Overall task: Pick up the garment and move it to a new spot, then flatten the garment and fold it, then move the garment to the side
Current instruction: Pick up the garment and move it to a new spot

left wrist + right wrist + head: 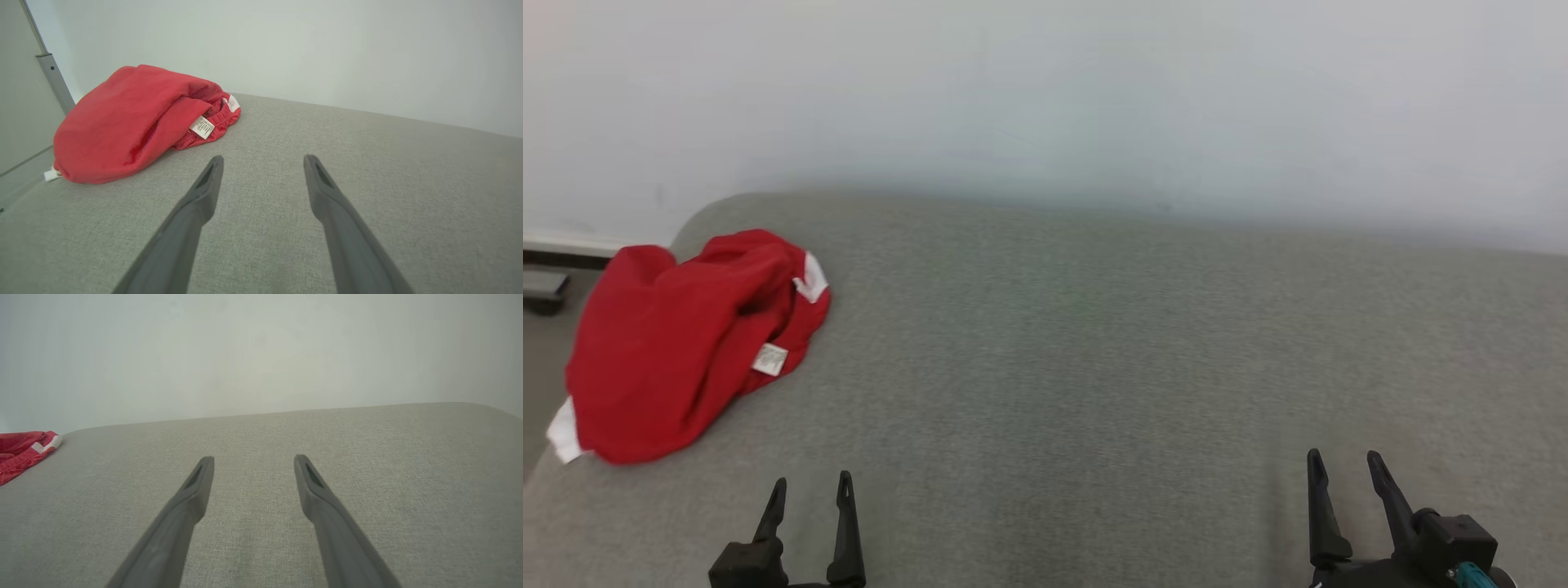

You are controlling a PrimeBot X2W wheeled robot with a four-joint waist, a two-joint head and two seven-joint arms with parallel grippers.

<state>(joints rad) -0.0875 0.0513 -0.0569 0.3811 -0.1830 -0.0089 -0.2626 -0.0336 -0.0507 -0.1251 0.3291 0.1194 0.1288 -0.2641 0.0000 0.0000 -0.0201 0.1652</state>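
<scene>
A red garment [678, 343] with white trim and a small white label lies crumpled at the far left of the grey padded surface [1094, 367]. Its left edge hangs slightly over the side. In the left wrist view the garment [130, 122] sits ahead and to the left of the fingers. My left gripper [812, 483] is open near the front edge, below and right of the garment, empty. My right gripper [1343, 459] stands open at the lower right, far from it. The left gripper [263, 161] and right gripper [253, 460] both hover over bare fabric. A corner of the garment [22, 451] peeks in at the left.
A pale wall [1045, 98] rises behind the grey surface. The surface's rounded left corner [698, 216] drops to a floor with a dark object [543, 290]. A metal strip [53, 77] runs along the wall at the left.
</scene>
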